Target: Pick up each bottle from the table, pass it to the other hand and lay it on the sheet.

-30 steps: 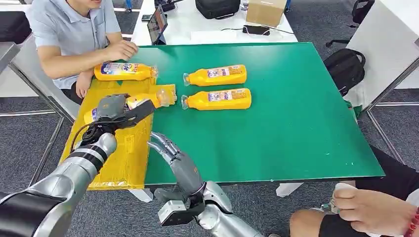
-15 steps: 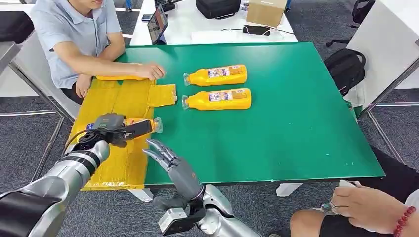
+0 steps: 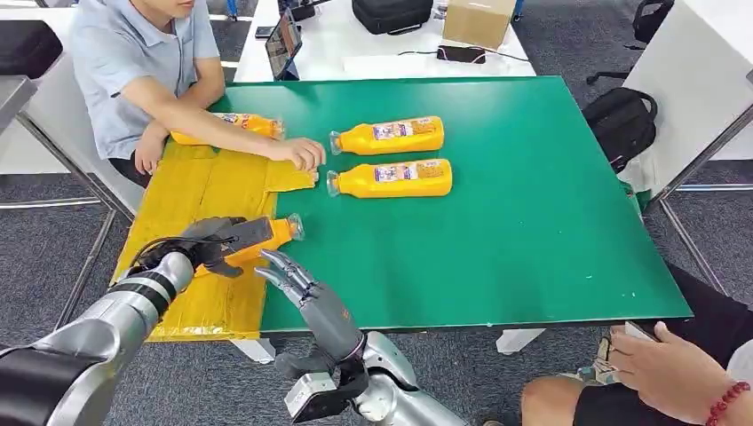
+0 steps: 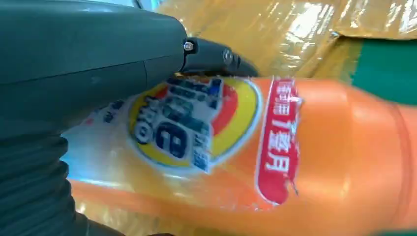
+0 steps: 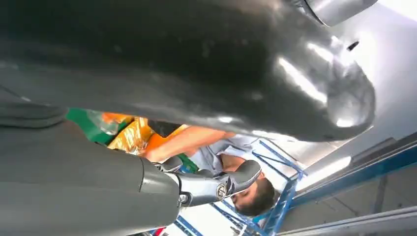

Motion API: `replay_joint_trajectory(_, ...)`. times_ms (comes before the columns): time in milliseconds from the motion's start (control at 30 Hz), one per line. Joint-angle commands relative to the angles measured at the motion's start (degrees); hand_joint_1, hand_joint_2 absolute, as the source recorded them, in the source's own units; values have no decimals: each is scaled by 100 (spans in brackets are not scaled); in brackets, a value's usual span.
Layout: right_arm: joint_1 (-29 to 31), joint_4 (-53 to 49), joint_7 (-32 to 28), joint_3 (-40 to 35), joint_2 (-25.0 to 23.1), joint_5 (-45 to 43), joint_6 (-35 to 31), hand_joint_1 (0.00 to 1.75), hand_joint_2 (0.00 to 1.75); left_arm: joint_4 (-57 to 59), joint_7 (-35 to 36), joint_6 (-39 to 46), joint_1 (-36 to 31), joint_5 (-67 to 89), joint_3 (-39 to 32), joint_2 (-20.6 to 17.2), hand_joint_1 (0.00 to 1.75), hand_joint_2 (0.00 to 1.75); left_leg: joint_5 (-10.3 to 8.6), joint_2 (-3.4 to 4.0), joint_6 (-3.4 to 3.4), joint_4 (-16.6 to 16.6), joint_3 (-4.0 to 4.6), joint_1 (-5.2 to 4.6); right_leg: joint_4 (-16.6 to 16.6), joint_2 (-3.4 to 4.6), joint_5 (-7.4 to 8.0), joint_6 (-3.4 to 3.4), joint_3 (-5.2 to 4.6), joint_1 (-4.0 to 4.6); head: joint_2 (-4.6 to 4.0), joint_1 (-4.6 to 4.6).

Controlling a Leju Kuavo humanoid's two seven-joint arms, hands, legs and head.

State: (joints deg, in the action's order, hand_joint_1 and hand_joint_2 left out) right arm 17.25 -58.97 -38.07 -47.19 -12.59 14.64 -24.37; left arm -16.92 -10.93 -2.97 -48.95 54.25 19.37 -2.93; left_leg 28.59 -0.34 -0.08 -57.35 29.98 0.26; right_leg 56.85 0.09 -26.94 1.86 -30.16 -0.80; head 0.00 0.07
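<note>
The left hand (image 3: 213, 241) holds an orange bottle (image 3: 266, 238) low over the yellow sheet (image 3: 200, 191), its cap at the green table (image 3: 533, 204). What is inside the bottles cannot be seen. The right hand (image 3: 297, 284) is empty, fingers spread. The left wrist view shows the bottle's label (image 4: 196, 123) up close. Three more bottles (image 3: 391, 136) lie on the table.

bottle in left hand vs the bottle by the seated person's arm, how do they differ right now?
The orange plastic bottle in the robot's grip is held by the left hand over the near part of the crinkled yellow sheet; the orange plastic bottle at the far end lies unheld. The gripped one's cap pokes past the sheet's edge over the green table; the far one is partly hidden by the person's forearm. Both lie on their sides, caps pointing right.
</note>
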Motion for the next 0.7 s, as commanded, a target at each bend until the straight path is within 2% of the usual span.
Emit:
replay_joint_trajectory(33,328,24,-193,-386,254,-82,-118,0,0,301,-225,-506,-54,-524,-764,96,0,175,-4,8,1,-4,7,4,-2,5,8,-5,-6,5,0,0)
replay_joint_trajectory(300,328,24,-193,-386,254,-82,-118,0,0,301,-225,-506,-54,-524,-764,96,0,175,-7,4,1,-1,4,4,-5,0,9,-5,-1,5,0,-2)
replay_joint_trajectory(400,358,76,-193,-416,270,-120,-151,0,0,217,-486,-544,-54,-698,-915,94,0,175,-9,5,-1,-2,5,5,-4,1,11,-5,-1,6,0,-2)
replay_joint_trajectory(467,355,40,-193,-463,295,-123,-203,0,0,134,-734,-505,-37,-992,-1185,116,0,175,-8,3,-2,-1,3,2,0,-1,6,-4,-1,2,0,0)
replay_joint_trajectory(533,305,-40,-193,-466,313,-118,-328,0,0,-49,-1124,-381,53,-1809,-1953,256,0,175,-10,4,-3,-4,9,7,-3,-1,11,-6,-5,8,0,0)
replay_joint_trajectory(600,205,-103,-193,-422,309,-49,-602,0,0,-235,-978,-365,173,-2625,-2712,534,0,175,-11,-6,-2,-2,7,5,-5,-10,8,-5,0,6,0,0)
replay_joint_trajectory(633,136,-207,-193,-465,363,-7,-782,0,175,-589,-1329,-364,411,-3071,-3032,761,0,175,-8,-7,-2,-3,6,2,-2,-10,4,-3,-1,3,0,-2)
replay_joint_trajectory(700,-8,-307,-193,-442,410,-69,-906,0,175,-1249,-1502,-365,937,-3577,-3142,1082,0,175,-13,-23,0,-1,9,8,-14,-27,7,-4,7,9,0,0)
